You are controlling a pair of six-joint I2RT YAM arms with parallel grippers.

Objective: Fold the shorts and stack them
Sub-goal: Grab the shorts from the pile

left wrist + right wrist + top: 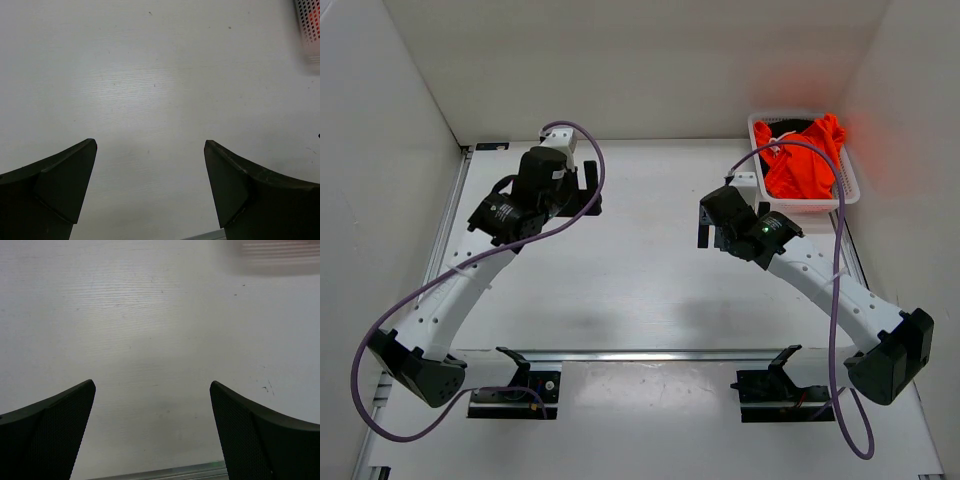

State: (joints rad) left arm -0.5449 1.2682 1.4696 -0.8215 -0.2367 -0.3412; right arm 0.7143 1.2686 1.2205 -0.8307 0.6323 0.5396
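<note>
The shorts (pixel 804 163) are a crumpled bright orange-red heap inside a white mesh basket (pixel 851 188) at the back right corner of the table. My right gripper (pixel 704 222) hangs just left of the basket, open, with nothing between its fingers. My left gripper (pixel 592 192) is over the back left of the table, far from the shorts, and is also open. In the left wrist view the left gripper (pixel 150 142) spans bare white tabletop. The right gripper (pixel 152 384) shows the same in its own wrist view.
The white table (pixel 640 280) is enclosed by white walls on the left, back and right. A metal rail (pixel 640 353) runs across near the arm bases. A corner of the basket (pixel 310 27) shows at the left wrist view's upper right. Purple cables loop off both arms.
</note>
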